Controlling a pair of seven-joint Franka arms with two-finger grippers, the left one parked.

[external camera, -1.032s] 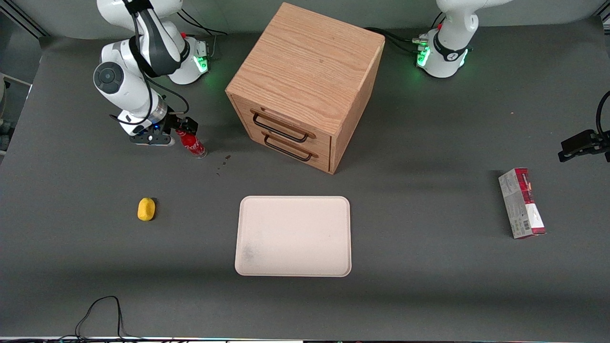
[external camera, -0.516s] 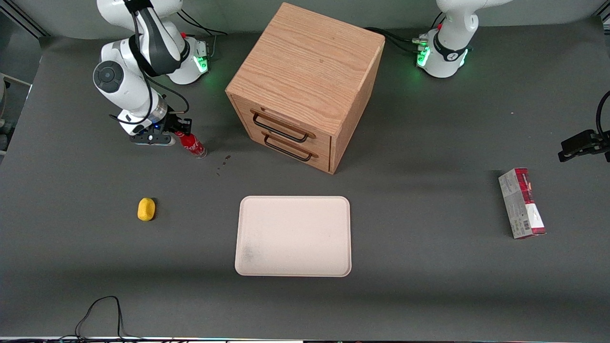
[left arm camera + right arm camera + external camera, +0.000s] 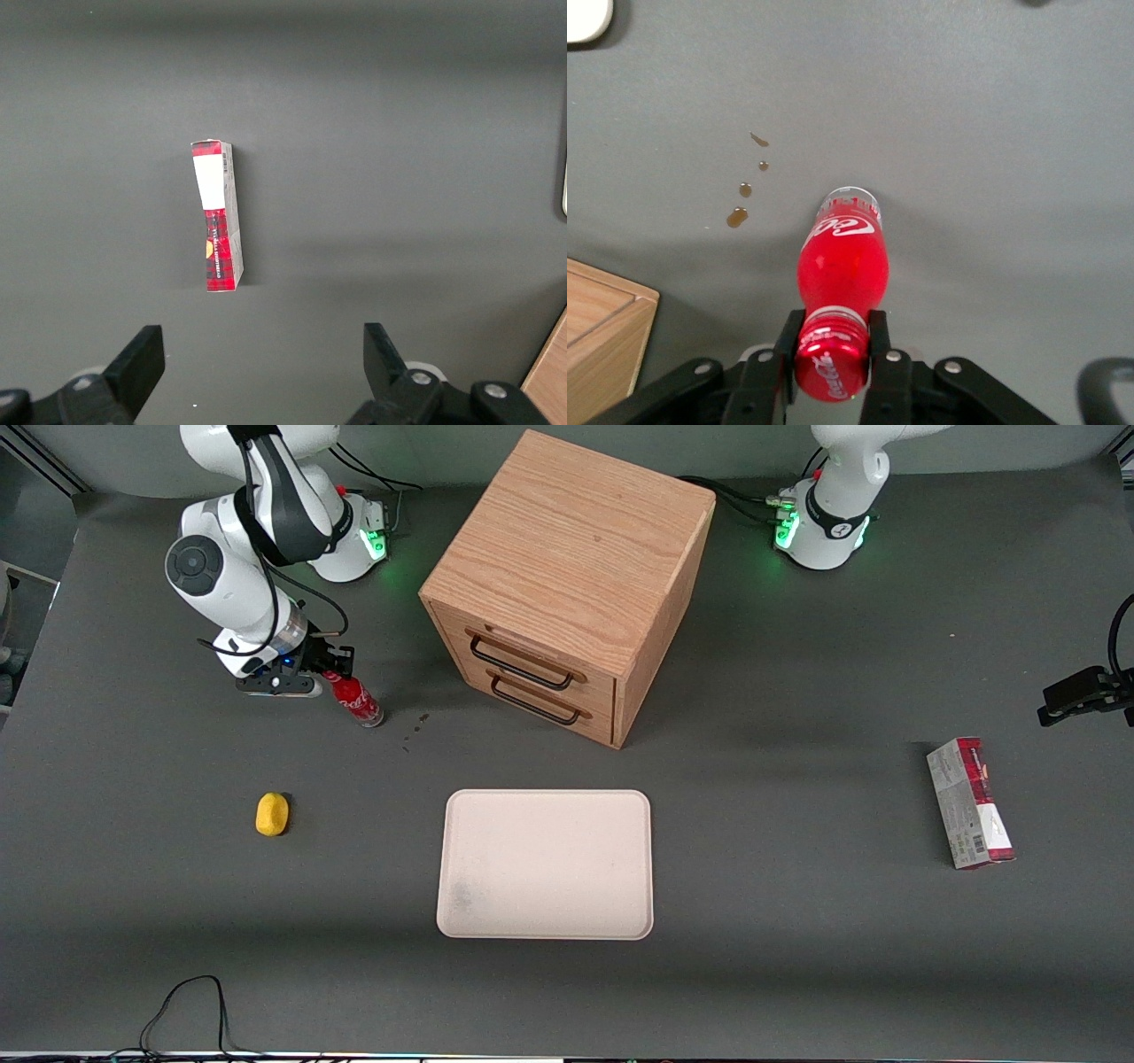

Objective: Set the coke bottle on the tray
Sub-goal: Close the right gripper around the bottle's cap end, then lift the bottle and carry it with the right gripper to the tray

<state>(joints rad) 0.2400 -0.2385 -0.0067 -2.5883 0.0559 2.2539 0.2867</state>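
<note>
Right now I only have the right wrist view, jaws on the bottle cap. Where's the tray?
Observer: The tray lies in front of the cabinet, nearer the front camera than the gripper holding the bottle.
Operator: Anything near that path?
Observer: A yellow lump sits on the table beside the tray, toward the working arm's end.
Operator: Anything else?
Observer: A carton lies toward the parked arm's end.

Coca-Cola script on coke bottle (image 3: 842, 257)
</note>
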